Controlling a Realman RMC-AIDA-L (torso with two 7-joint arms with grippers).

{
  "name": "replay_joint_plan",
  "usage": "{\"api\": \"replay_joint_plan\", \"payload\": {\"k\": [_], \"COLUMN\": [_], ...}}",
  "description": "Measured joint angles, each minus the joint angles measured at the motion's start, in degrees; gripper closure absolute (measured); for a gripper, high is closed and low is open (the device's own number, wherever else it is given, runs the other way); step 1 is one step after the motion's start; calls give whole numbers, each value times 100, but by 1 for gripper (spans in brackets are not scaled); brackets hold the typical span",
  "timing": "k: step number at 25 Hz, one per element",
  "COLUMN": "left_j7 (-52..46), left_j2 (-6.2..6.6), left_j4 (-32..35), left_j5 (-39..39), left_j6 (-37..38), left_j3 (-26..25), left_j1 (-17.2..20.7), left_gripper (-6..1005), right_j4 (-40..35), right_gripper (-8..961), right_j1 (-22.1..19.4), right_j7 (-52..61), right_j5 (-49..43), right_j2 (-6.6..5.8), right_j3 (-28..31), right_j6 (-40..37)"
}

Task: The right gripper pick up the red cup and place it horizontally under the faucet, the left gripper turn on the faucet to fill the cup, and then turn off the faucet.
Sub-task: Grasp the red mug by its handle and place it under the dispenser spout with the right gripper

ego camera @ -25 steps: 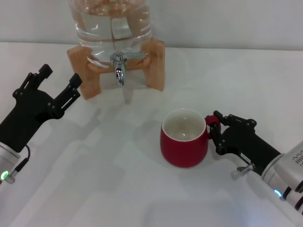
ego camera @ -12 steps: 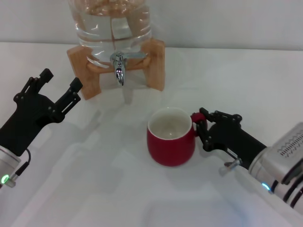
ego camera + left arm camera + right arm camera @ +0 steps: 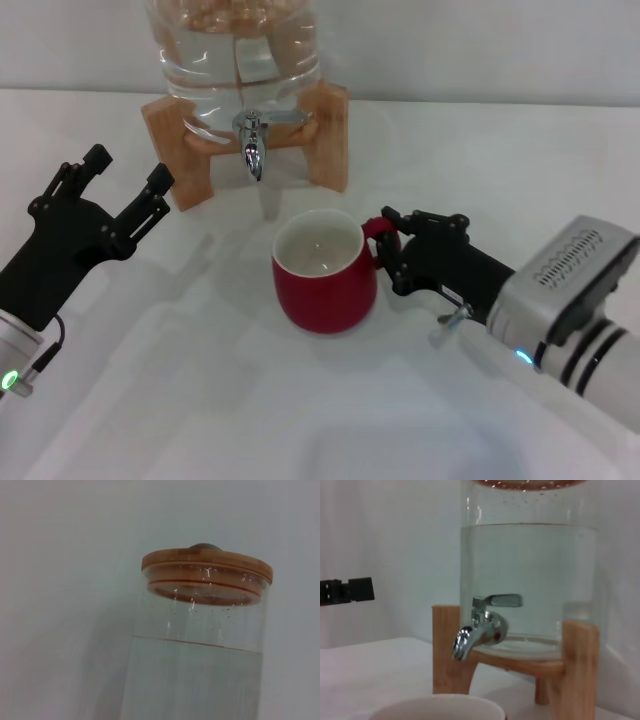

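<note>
Gripping: right gripper (image 3: 390,250) closed on the handle of the red cup (image 3: 322,272), reaching in from the right side of the table (image 3: 480,180).
Cup: held just above the white tabletop, tipped slightly, white inside showing (looks dry), in front of the faucet (image 3: 251,140) and a little to its right; a strip of bare tabletop lies between cup rim and spout.
Left gripper (image 3: 122,188): fingers spread wide, holding nothing, off to the left of the wooden stand (image 3: 330,135), apart from it.
Open room: bare tabletop between the two grippers.
Faucet: lever lying sideways, spout pointing down.
Far: water jug (image 3: 235,60) seated in the stand, by the back wall.
</note>
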Motion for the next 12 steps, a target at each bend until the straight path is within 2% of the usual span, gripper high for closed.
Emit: {"api": "replay_joint_plan", "payload": {"k": [12], "left_j7": [0], "left_j2": [8], "left_j4": [0], "left_j5": [-12], "left_j6": [-6], "left_j3": [-18], "left_j1": [-6], "left_gripper": [142], "right_j4": [175], "right_gripper": [796], "right_j1": [575], "right_j7": [8], "right_j5": [63], "right_j2": [0], "right_j3": [29], "right_j6": [617]}}
